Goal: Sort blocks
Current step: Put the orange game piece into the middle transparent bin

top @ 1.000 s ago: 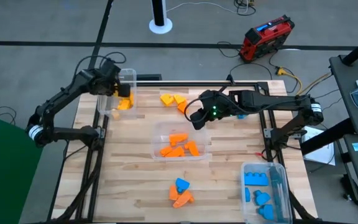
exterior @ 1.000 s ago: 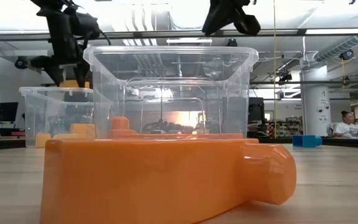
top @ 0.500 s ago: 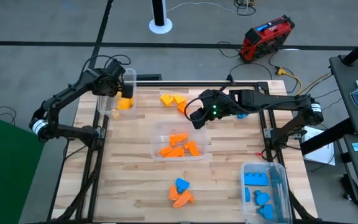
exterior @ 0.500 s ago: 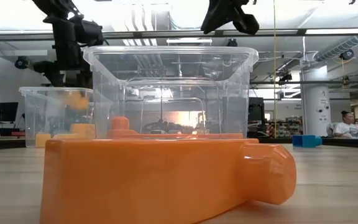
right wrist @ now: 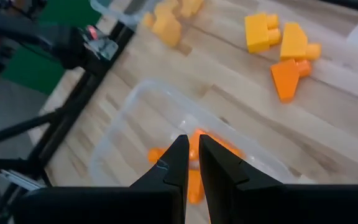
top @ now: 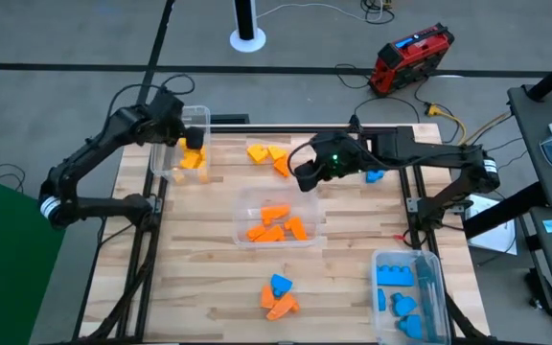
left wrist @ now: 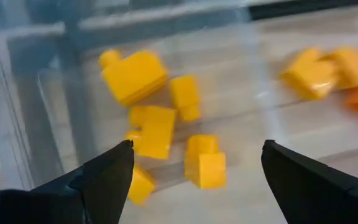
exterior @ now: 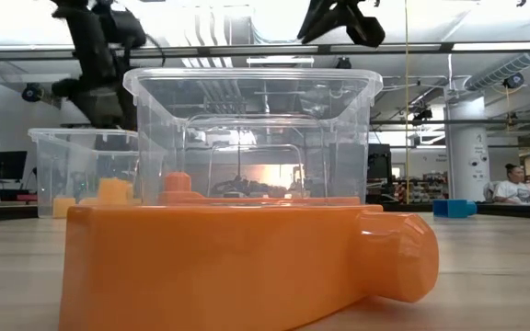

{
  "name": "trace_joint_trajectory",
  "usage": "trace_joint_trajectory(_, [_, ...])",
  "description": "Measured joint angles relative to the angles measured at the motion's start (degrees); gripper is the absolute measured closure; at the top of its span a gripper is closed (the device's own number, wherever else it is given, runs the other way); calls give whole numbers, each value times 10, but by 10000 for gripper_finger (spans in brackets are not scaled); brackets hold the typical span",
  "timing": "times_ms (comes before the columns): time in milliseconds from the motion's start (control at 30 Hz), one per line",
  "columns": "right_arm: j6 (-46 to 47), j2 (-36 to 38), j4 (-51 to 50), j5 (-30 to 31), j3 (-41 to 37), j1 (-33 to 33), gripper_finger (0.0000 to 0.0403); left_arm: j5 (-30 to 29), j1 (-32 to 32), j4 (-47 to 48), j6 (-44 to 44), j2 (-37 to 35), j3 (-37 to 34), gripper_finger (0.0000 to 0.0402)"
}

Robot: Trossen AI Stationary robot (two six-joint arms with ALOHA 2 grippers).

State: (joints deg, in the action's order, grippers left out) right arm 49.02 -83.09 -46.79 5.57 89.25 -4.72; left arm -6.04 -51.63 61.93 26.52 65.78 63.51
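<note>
Left gripper (left wrist: pixel 191 163) spread wide, empty, above yellow blocks (left wrist: pixel 166 121). Right gripper (right wrist: pixel 189 163) closed, empty. Blocks likely light, rigid, slick; pinch flat sides.

Yellow blocks (left wrist: pixel 157 121) are lying in a see-through bin (top: pixel 195 117). Orange blocks (top: pixel 276 222) are sitting in the middle clear bin (top: pixel 241 203), and blue blocks (top: pixel 398 287) are filling another (top: pixel 433 278). The table (top: pixel 199 278) is showing pale wood stripes. Both arms are looking black.

Three clear bins (top: pixel 241 206); two arms; four loose blocks (top: pixel 267 155) at far edge, three (top: pixel 278 296) near edge.
</note>
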Motion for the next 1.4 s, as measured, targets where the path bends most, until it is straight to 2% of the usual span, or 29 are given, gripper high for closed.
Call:
trace_joint_trajectory(200, [-6, 1, -2, 0, 37, -13, 374, 0, 69, -24, 14, -43, 42, 77])
trace_joint_trajectory(367, [-49, 1, -16, -1, 70, -12, 374, 0, 144, -24, 15, -58, 76, 77])
trace_joint_trajectory(533, [-62, 1, -68, -1, 103, 7, 374, -6, 232, -10, 17, -62, 100, 77])
trace_joint_trajectory(667, [-52, 1, -122, -1, 121, 37, 374, -14, 313, 10, 54, -62, 109, 77])
trace_joint_trajectory(867, [-14, 2, -163, 4, 128, 94, 374, -65, 450, 39, 181, -61, 108, 77])
trace_joint_trajectory(1067, [5, 2, -165, 5, 128, 146, 374, -71, 609, 51, 334, -51, 108, 81])
trace_joint_trajectory(1267, [1, 2, -169, 14, 128, 182, 374, -87, 786, 52, 496, -5, 108, 92])
trace_joint_trajectory(1400, [4, 2, -179, 21, 128, 190, 374, -97, 878, 55, 595, 32, 108, 96])
